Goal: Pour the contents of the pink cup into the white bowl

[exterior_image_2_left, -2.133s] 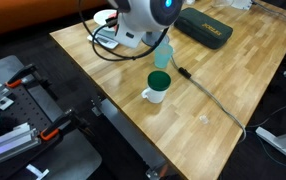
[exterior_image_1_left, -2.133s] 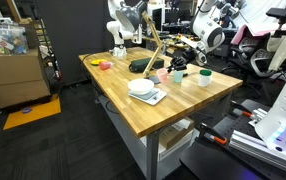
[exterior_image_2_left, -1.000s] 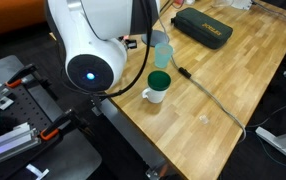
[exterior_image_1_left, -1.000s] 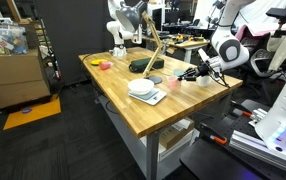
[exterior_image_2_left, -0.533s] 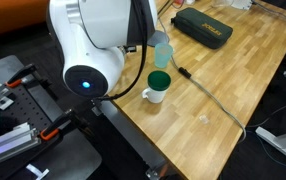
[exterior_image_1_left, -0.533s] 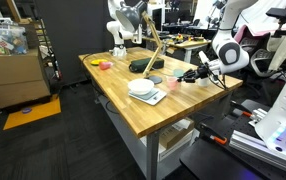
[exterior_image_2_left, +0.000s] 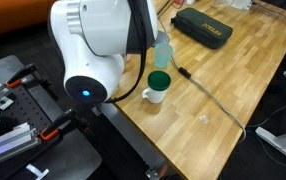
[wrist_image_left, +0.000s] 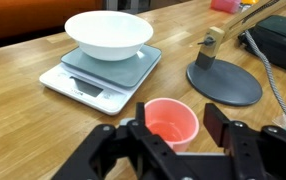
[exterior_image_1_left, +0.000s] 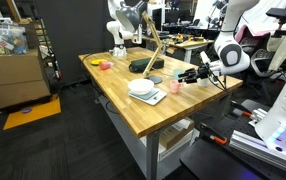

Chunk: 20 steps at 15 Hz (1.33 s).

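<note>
The pink cup (wrist_image_left: 169, 120) stands upright on the wooden table just in front of my wrist camera, with something pale at its bottom. My gripper (wrist_image_left: 176, 125) is open with one finger on each side of the cup. A gap shows between the right finger (wrist_image_left: 214, 122) and the cup wall. The left finger sits close against the cup. The white bowl (wrist_image_left: 108, 33) rests on a pale square scale (wrist_image_left: 95, 78), beyond the cup and to its left. In an exterior view the pink cup (exterior_image_1_left: 175, 87) stands right of the white bowl (exterior_image_1_left: 141, 87), with the gripper (exterior_image_1_left: 186, 78) at it.
A black round stand base (wrist_image_left: 224, 86) with a wooden arm sits right of the scale. A dark case (wrist_image_left: 279, 38) lies behind it. A green cup (exterior_image_2_left: 159, 82) and a pale blue cup (exterior_image_2_left: 162, 50) stand near the table edge. A yellow dish (exterior_image_1_left: 105, 65) lies at the far end.
The arm has carried the pink cup here, and the jaws have now opened to let it go. Over the last half second it has moved down and sideways, and the jaws have opened.
</note>
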Each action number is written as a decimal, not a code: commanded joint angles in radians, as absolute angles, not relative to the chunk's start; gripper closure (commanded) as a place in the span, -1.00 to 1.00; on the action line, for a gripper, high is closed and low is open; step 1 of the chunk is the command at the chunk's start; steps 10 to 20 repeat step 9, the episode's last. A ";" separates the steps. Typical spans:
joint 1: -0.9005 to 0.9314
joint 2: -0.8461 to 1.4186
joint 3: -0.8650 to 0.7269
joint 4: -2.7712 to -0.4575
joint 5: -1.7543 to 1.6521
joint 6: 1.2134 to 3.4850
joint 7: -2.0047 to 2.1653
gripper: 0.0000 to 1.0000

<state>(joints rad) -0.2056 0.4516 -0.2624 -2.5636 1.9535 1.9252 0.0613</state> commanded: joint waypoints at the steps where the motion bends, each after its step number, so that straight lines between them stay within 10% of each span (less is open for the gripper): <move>1: -0.207 0.452 -0.263 -2.563 1.951 1.923 0.062 -0.39; 20: -0.208 0.452 -0.264 -2.563 1.951 1.921 0.062 -0.50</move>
